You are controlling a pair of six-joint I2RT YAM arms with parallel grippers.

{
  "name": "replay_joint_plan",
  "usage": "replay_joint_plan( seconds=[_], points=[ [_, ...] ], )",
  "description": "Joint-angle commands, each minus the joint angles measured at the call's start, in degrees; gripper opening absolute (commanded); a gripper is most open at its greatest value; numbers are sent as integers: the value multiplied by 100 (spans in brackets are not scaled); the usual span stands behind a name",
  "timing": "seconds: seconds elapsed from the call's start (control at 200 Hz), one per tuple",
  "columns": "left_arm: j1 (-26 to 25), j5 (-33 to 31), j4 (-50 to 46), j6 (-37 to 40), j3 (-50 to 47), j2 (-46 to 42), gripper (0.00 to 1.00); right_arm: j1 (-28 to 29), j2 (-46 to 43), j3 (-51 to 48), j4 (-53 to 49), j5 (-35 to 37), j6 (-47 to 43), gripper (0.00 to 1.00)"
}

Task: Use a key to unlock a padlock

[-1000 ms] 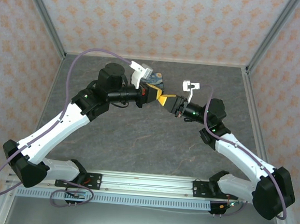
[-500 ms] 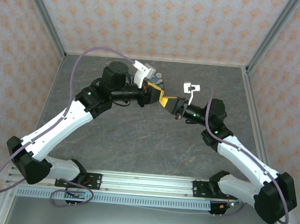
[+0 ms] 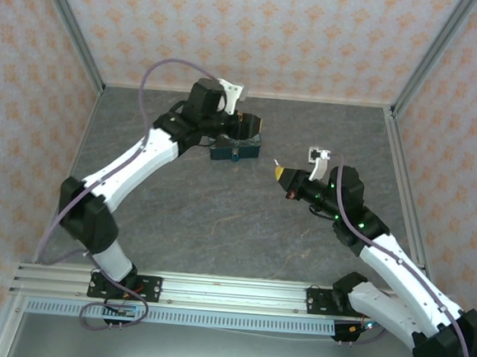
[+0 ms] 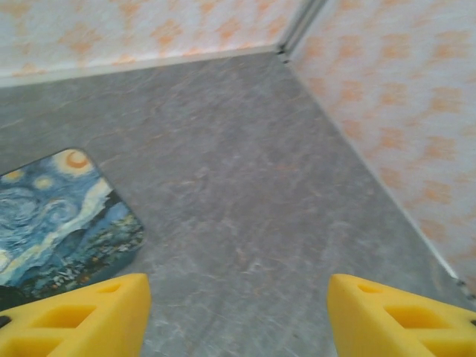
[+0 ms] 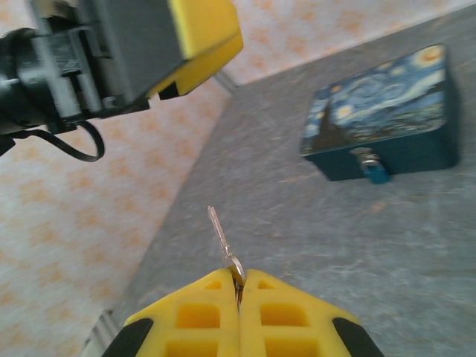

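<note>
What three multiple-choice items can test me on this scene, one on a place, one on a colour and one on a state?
1. Where is the padlock?
A. far from the tin
B. on the tin's front wall
C. inside the tin

2. What colour are the fingers of the right end effector?
A. yellow
B. black
C. white

3. What state is the right end effector in?
A. open
B. shut on the padlock
C. shut on the key

Key: 1 B, the right wrist view shows it hanging at the tin's front; 2 A, both fingers are yellow; 3 C, the fingers meet with the key pinched between them.
</note>
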Motion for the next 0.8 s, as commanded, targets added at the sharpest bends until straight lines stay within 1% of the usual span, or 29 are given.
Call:
replay_joint_plan(
  seconds=[0.0,0.095,0.12,0.2,0.34,0.45,0.601,0.691,0.796],
  points=[
    [37,-602,-440,-14,608,619,64,29,-288,86,-873,981,-242,0],
    [39,-742,-636,-55,1083,1217,64,30,-324,256,-1515,1333,-365,0],
    [34,-775,-684,-63,1217,1516,65,30,-338,282,-1655,1424,-382,0],
    [40,-792,-805,-90,1604,2019,64,30,-404,279,-1857,1570,-386,0],
    [27,-882,-1046,-97,2336,2767,65,29,-500,164,-1921,1632,-344,0],
    [33,-1023,-1467,10,3098,3364,65,31,-509,82,-1856,1633,-301,0],
    [39,-941,-1867,-24,3883,4043,65,26,-492,3,-1685,1633,-247,0],
    [32,-822,-1944,-126,4039,4219,64,5,-491,-16,-1609,1593,-229,0],
    [21,-804,-1841,-201,3812,4183,64,-31,-492,-41,-1539,1544,-199,0]
  ],
)
